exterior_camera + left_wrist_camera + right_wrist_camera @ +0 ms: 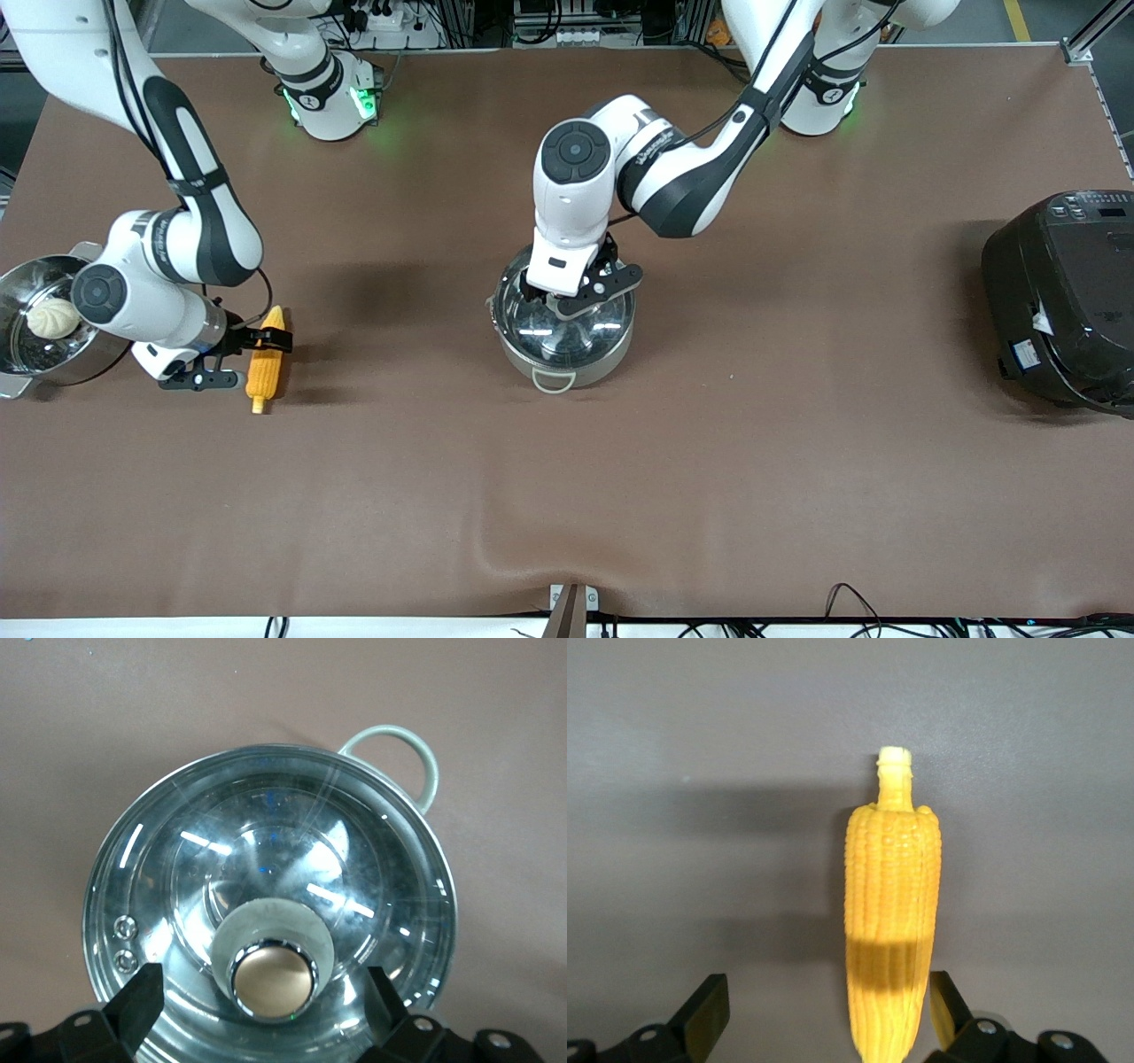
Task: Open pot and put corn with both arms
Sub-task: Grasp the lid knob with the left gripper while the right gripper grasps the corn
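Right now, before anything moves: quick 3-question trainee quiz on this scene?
1. True or false: the lid is off the pot.
2. Which gripper is at the corn: A) left gripper B) right gripper?
3. Fill in: the left gripper's open fingers straddle the lid's ____.

Key: 1. False, it sits on the pot. 2. B, open around it. 3. knob.

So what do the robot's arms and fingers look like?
Both arms are glossy white with black joint bands and round black caps. Thin black cables run along them, and the bases glow green. The left gripper and the right gripper are black, each with two flat, wedge-shaped fingers.
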### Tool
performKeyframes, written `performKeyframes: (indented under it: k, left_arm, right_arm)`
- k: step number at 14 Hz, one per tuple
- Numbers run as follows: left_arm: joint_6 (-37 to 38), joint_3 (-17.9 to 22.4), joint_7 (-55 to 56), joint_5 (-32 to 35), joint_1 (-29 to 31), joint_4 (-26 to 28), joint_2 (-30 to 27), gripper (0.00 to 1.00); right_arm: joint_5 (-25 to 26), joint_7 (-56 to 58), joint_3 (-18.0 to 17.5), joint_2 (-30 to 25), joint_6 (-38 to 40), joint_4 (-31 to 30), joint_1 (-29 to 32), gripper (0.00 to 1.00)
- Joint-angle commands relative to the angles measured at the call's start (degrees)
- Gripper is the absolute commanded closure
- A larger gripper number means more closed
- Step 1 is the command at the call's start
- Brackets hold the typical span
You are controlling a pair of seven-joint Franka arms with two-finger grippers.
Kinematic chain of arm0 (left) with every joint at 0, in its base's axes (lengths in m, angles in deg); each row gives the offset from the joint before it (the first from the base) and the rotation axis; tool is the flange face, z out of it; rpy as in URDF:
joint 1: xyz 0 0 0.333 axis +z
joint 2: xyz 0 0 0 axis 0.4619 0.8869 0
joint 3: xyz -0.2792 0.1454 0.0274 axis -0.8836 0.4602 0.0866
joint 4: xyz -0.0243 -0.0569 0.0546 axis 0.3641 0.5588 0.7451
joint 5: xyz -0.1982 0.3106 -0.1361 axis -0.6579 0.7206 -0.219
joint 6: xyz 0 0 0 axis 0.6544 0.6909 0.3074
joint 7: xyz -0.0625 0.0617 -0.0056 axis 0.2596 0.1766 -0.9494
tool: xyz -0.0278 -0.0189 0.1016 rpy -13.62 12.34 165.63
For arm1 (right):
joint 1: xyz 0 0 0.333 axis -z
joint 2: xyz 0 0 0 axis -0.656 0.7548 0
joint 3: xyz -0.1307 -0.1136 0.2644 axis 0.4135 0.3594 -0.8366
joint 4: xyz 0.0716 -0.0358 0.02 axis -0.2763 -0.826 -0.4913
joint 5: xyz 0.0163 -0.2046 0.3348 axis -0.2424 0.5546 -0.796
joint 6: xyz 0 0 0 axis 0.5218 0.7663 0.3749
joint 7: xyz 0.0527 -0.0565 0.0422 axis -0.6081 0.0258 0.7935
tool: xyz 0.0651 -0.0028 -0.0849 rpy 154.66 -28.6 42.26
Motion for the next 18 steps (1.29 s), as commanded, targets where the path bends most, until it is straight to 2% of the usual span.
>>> performKeyframes:
  k: [1,5,8,9,10,11,13,17,18]
  left_arm:
    - [0.0,0.8,2.3,1.7,-1.4,-2.0,1.7,0.04]
    - [-0.2,0.9,3.9,2.9,-2.0,-2.0,3.0,0.11]
    - [-0.2,0.8,4.1,3.3,-2.8,-1.7,3.1,0.22]
    - [-0.2,0.8,4.1,3.3,-2.8,-1.7,3.1,0.29]
    - [-0.2,0.8,4.1,3.3,-2.8,-1.7,3.1,0.37]
    - [-0.2,0.8,4.1,3.3,-2.8,-1.7,3.0,0.42]
    - [-0.1,0.7,3.9,3.3,-2.7,-1.7,2.8,0.54]
    - [0.0,0.8,3.7,3.5,-2.4,-1.6,1.7,1.0]
    - [0.2,0.8,3.7,3.4,-2.2,-1.6,1.2,1.0]
  right_arm:
    - [1.1,0.2,0.0,2.4,-1.4,0.7,1.0,0.0]
    - [1.1,0.1,0.0,4.5,-3.0,0.8,1.7,0.0]
    - [1.1,0.2,0.0,5.8,-5.1,0.8,2.4,0.0]
    - [1.1,0.2,0.0,6.0,-5.6,0.8,2.4,0.4]
    - [1.1,0.1,-0.1,6.1,-5.8,0.8,2.4,0.86]
    - [1.1,0.1,-0.1,6.0,-5.8,0.8,2.3,1.0]
    - [1.1,0.1,-0.1,6.0,-5.6,0.8,2.3,1.0]
    - [1.1,0.1,-0.2,3.9,-2.0,1.0,1.1,1.0]
    - [1.1,0.2,-0.3,2.9,0.8,1.9,0.5,1.0]
